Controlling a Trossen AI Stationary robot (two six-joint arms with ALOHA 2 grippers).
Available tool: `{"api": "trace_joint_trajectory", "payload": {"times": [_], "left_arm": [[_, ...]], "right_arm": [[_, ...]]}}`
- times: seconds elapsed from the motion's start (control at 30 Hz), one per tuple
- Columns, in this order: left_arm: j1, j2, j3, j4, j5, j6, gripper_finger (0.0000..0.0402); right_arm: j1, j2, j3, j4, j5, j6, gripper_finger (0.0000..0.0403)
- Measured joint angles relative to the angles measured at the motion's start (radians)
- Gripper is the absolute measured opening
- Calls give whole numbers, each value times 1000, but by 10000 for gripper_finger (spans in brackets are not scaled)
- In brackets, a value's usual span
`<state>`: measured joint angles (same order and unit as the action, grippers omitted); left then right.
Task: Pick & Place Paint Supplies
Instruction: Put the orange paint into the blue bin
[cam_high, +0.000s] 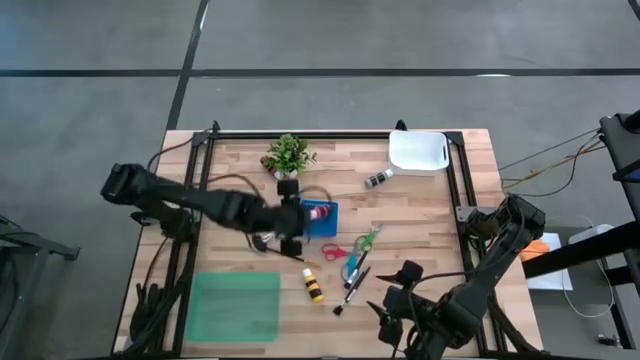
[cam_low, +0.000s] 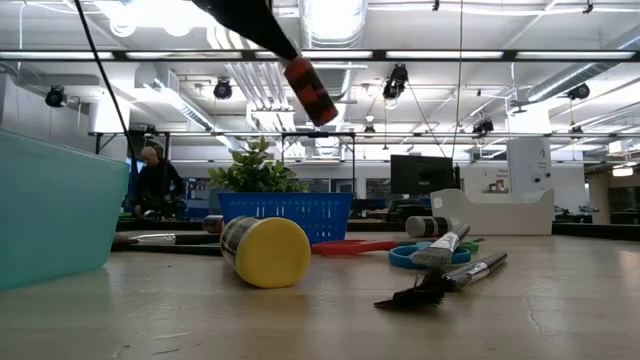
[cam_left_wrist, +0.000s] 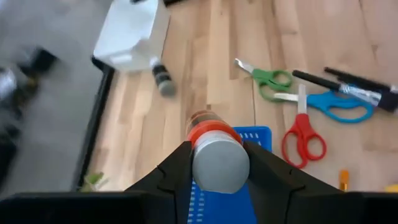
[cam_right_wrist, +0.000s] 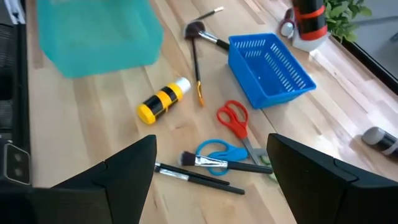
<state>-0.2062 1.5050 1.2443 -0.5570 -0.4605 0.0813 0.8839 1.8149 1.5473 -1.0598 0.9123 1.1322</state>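
Observation:
My left gripper (cam_high: 292, 218) holds a paint bottle with a red band (cam_left_wrist: 214, 134) in the air above the blue basket (cam_high: 326, 222). The low view shows this bottle (cam_low: 311, 92) high over the table. A yellow-capped bottle (cam_high: 313, 286) lies on its side near the table's near edge. Red scissors (cam_right_wrist: 233, 118), blue scissors (cam_right_wrist: 217, 151), green scissors (cam_left_wrist: 268, 79) and dark brushes (cam_right_wrist: 199, 175) lie on the wood to the basket's right. A small dark bottle (cam_high: 378, 180) lies by the white container. My right gripper (cam_right_wrist: 211, 142) hangs open near the table's near right corner (cam_high: 393, 296), touching nothing. My left gripper pinches the red-banded bottle between its two fingers (cam_left_wrist: 177, 163), one on each side of the bottle's round body near its grey end (cam_left_wrist: 217, 163). The bottle is lifted clear and tilted, its free end (cam_low: 318, 105) slanting down from the fingers over the basket.
A teal bin (cam_high: 236, 306) sits at the near left. A small green plant (cam_high: 288, 154) stands behind the basket. A white container (cam_high: 418, 152) rests at the far right. A person (cam_low: 155, 185) sits in the room beyond the table.

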Motion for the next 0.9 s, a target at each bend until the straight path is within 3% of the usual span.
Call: {"api": "trace_joint_trajectory", "payload": {"times": [0.17, 0.37, 0.9], "left_arm": [[146, 25, 45, -85, 145, -99, 124], [246, 61, 53, -172, 218, -170, 124], [283, 186, 51, -245, 248, -222, 124]], "right_arm": [[1, 0, -39, -2, -1, 35, 305], [2, 0, -108, -3, -13, 90, 305], [12, 0, -184, 6, -16, 145, 305]]}}
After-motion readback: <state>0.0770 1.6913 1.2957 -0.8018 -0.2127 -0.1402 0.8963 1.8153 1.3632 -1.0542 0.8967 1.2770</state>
